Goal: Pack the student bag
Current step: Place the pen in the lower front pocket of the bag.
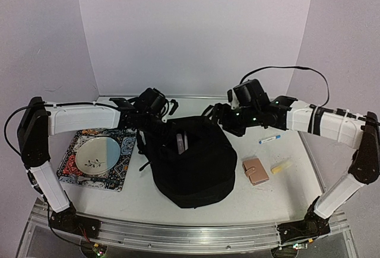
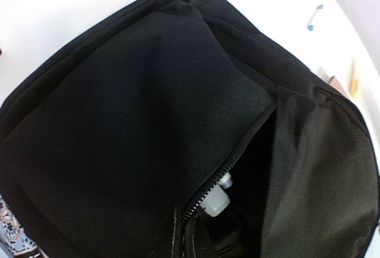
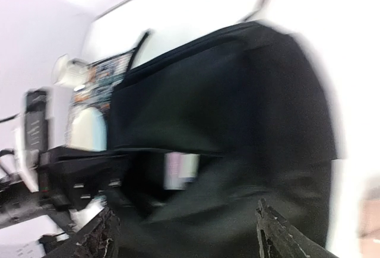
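The student bag (image 1: pixel 191 162), a large black soft backpack, lies in the middle of the table with its top opening facing the back. A pale item (image 1: pixel 181 142) shows inside the opening. In the left wrist view the bag (image 2: pixel 148 104) fills the frame, and a white capped item (image 2: pixel 217 198) sits just behind the open zipper. My left gripper (image 1: pixel 148 129) is shut on the fabric edge at the bag's back left. My right gripper (image 3: pixel 185 210) hovers over the bag's back right with its fingers (image 3: pixel 104 234) wide apart and nothing between them. That view is blurred.
A pale plate (image 1: pixel 98 154) rests on a patterned tray (image 1: pixel 122 169) left of the bag. To the right of the bag lie a blue and white pen (image 1: pixel 270 139), a tan wallet (image 1: pixel 256 171) and a small yellow item (image 1: pixel 281 165).
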### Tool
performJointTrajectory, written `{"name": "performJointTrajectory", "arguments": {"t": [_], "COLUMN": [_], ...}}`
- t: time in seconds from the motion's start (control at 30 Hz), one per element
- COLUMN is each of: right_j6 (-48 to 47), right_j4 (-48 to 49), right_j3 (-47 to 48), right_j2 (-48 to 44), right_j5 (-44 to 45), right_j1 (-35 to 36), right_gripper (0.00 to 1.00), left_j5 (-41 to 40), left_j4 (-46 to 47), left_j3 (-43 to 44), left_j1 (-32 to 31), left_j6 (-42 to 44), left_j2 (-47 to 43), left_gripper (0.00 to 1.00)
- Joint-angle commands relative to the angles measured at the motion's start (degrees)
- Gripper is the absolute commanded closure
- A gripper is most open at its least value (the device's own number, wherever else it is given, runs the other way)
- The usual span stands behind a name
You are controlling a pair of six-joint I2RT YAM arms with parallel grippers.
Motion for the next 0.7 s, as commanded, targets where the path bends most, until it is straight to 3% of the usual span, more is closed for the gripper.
{"name": "performJointTrajectory", "arguments": {"t": [0.0,0.33,0.67], "right_j6": [-4.8,0.7,4.9], "right_j4": [-15.2,-24.4,-24.4], "right_j3": [-1.5,-13.0,-20.2], "right_j2": [-4.1,-8.4,-5.3], "right_j5": [9.9,17.5,15.8], "right_j1": [-4.9,-19.1,-27.3], "right_gripper": [0.2,0.17,0.18], "left_j5": [-4.8,-4.8,-3.7], "left_j4": [1.0,1.2,1.2], "left_j3": [-0.6,-0.8,-0.8], "left_j1": [0.0,0.0,0.0], "left_j6": [1.9,2.0,1.9], "left_j2": [-3.7,-3.3,-3.9], "left_gripper": [1.0,1.0,1.0]}}
